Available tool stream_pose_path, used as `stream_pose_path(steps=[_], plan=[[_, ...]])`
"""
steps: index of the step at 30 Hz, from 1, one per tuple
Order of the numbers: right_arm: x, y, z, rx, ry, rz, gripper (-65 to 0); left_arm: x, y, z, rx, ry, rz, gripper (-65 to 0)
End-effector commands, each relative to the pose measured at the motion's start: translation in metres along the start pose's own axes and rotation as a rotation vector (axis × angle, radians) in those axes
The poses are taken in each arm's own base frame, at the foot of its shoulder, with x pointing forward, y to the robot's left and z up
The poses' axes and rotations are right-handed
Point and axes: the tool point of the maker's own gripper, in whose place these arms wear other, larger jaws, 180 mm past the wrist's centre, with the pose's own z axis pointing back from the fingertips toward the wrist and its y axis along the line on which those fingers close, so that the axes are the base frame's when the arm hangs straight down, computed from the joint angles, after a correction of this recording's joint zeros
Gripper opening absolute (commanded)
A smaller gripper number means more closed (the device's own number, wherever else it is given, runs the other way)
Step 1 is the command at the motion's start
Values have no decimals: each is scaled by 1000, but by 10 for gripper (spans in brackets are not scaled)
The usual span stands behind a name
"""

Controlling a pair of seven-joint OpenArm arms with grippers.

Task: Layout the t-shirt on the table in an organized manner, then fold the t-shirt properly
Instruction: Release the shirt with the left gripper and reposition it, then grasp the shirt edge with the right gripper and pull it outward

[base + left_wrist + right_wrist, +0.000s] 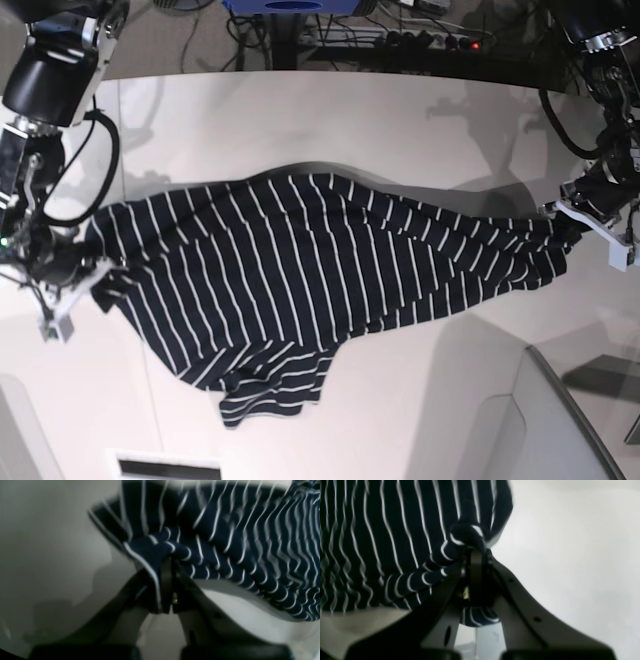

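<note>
The t-shirt (300, 270), dark navy with thin white stripes, hangs stretched between my two grippers above the table (300, 120). My left gripper (568, 228) is shut on a bunched edge of the shirt at the base view's right; the left wrist view shows the closed jaws (170, 562) pinching wrinkled striped fabric (237, 542). My right gripper (85, 275) is shut on the shirt's other end at the base view's left; the right wrist view shows the gripper (475, 551) clamped on a knot of cloth (395, 542). A sleeve or corner (270, 390) droops toward the table's front.
Cables and a power strip (430, 40) lie behind the table's far edge. A grey angled panel (570, 420) stands at the front right. A dark slot (165, 468) shows at the front edge.
</note>
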Motion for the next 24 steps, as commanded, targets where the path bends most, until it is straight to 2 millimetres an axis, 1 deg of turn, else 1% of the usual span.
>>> stream_pose_path(steps=[1, 2, 3, 6, 7, 10, 11, 14, 17, 19, 21, 22, 23, 24], plan=[[32, -1, 4, -5, -76, 2, -648, 17, 6, 8, 16, -49, -22, -650], [39, 2, 1, 0, -79, -3, -648, 14, 8, 9, 21, -41, -23, -650], [44, 4, -3, 4, -74, -11, -648, 15, 12, 12, 32, -45, -24, -650], [57, 8, -17, 26, -80, -39, -648, 16, 29, 20, 70, -58, 0, -650], [61, 7, -21, 25, -87, -62, -648, 12, 36, 23, 85, -53, 7, -650], [65, 1, -38, 17, -100, -133, -648, 8, 49, 32, 117, -52, 21, -650], [63, 1, -46, 24, -97, -150, -648, 10, 52, 34, 121, -54, 5, -650], [58, 4, -66, 47, -89, -200, -648, 8, 51, 34, 99, -40, -56, -650], [58, 7, -80, 60, -118, -236, -647, 4, 53, 36, 100, -27, -71, -650], [61, 12, -87, 64, -152, -224, -642, 4, 53, 36, 100, -27, -71, -650], [64, 23, -94, 73, -188, -177, -636, 5, 53, 36, 100, -28, -72, -650], [65, 29, -95, 78, -188, -143, -606, 5, 53, 36, 100, -28, -72, -650], [65, 29, -96, 75, -176, -109, -564, 5, 53, 36, 100, -28, -72, -650], [59, 27, -96, 69, -139, -75, -495, 5, 52, 36, 98, -29, -73, -650]])
